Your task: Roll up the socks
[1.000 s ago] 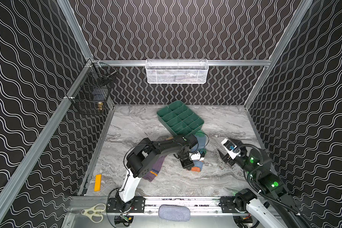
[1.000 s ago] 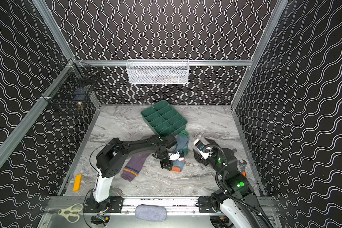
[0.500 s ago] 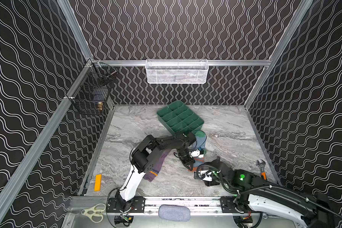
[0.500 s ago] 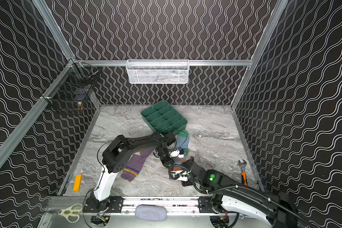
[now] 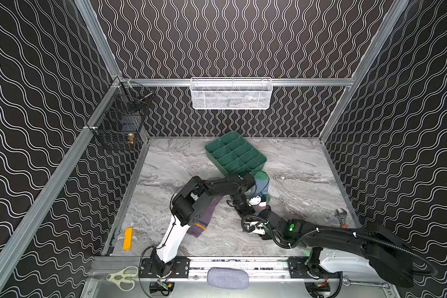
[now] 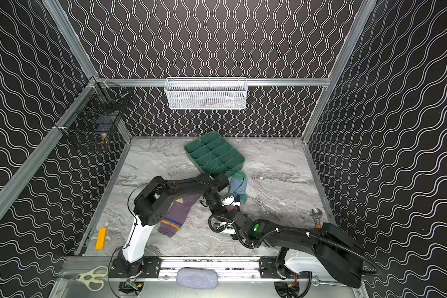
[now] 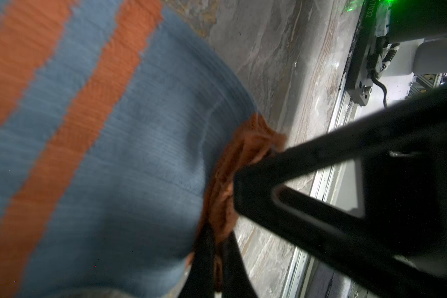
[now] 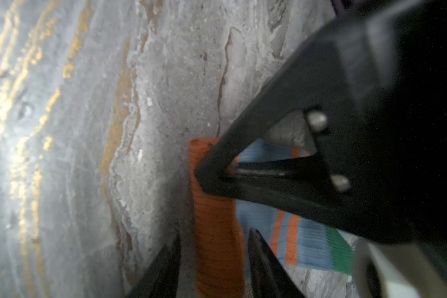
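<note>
In both top views the light blue sock (image 5: pixel 263 183) lies mid-table, just beside the green tray's (image 5: pixel 243 167) near edge, with the purple sock (image 6: pixel 178 215) to its left. Left wrist view: the left gripper (image 7: pixel 221 203) pinches the blue sock's orange cuff (image 7: pixel 245 144). Only the right wrist view shows the right gripper (image 8: pixel 208 196) straddling that cuff; it has not clamped yet. The sock looks soft, light and floppy, and the cuff seems the surest hold.
</note>
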`<act>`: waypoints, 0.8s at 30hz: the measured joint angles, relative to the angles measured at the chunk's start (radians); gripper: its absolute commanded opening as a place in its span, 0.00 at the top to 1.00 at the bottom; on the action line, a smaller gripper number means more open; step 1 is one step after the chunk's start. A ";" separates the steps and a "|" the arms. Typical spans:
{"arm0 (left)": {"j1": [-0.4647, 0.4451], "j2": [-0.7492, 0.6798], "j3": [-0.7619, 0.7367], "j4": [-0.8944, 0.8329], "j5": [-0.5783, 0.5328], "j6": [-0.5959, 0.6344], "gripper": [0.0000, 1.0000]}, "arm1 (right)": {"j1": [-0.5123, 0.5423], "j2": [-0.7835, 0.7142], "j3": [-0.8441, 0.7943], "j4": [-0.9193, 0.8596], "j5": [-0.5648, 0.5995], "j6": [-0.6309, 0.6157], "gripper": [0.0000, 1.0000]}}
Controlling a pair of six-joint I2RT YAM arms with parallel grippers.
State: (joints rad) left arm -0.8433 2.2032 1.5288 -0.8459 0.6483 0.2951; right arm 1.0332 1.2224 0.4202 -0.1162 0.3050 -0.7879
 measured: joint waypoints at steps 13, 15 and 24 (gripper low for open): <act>-0.006 -0.060 -0.040 0.039 -0.012 -0.002 0.58 | 0.000 0.018 0.018 -0.036 -0.053 0.031 1.00; -0.008 -0.098 -0.066 0.053 -0.047 -0.008 0.51 | 0.000 0.012 0.032 -0.063 -0.081 0.054 0.99; 0.085 -0.463 -0.294 0.201 -0.301 -0.139 0.47 | -0.022 0.027 0.121 -0.220 -0.248 0.206 1.00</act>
State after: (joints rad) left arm -0.7578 1.7401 1.2346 -0.6449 0.3470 0.1562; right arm 1.0111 1.2491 0.5411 -0.3367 0.0570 -0.5816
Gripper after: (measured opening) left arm 0.536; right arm 0.078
